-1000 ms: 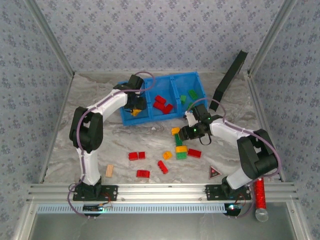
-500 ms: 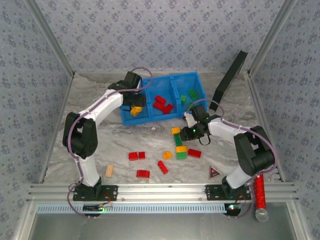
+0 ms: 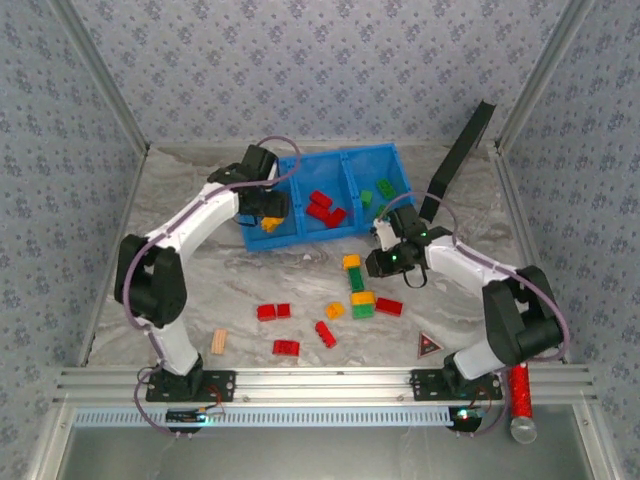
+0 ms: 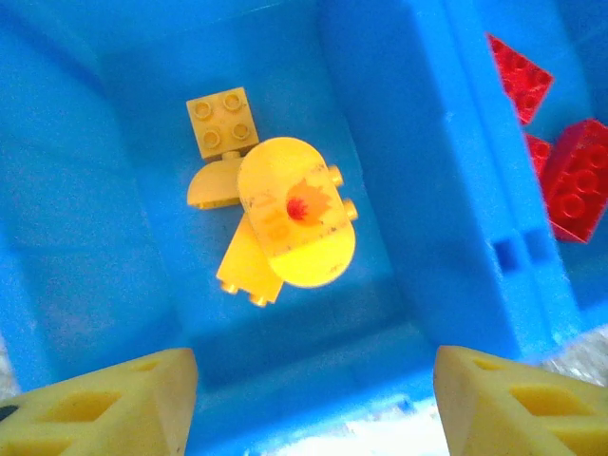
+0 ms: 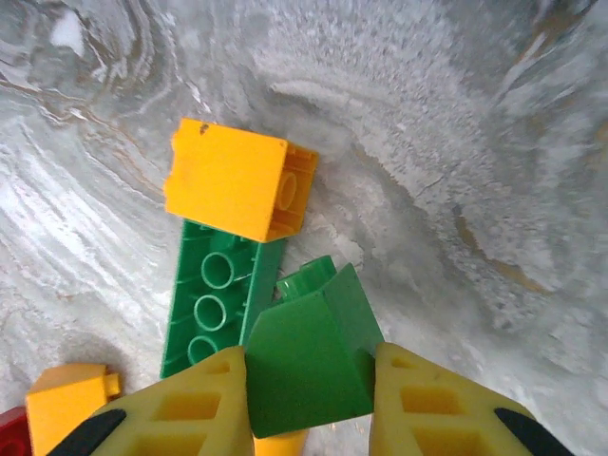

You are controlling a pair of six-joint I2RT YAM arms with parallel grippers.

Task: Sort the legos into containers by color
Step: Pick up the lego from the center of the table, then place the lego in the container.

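The bin (image 3: 345, 152) stands at the back of my bench (image 3: 200, 270), and a pile of bricks (image 4: 285, 214) lies in its left compartment, below my left claw (image 4: 309, 404). In front of the bin the loose bricks (image 3: 272, 311) lie spread; my right claw (image 5: 309, 389) grips a sloped brick (image 5: 309, 356) just beside a long brick (image 5: 214, 304) with a short brick (image 5: 237, 185) at its far end. The wooden block (image 3: 218, 341) lies near-left, the triangle (image 3: 429, 346) near-right.

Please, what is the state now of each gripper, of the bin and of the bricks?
left gripper: jaws open, empty, over the yellow bricks.
right gripper: jaws shut on a green brick.
blue bin: upright, open-topped, partly filled.
red bricks: some in the bin's middle compartment, the rest loose on the table, unsorted.
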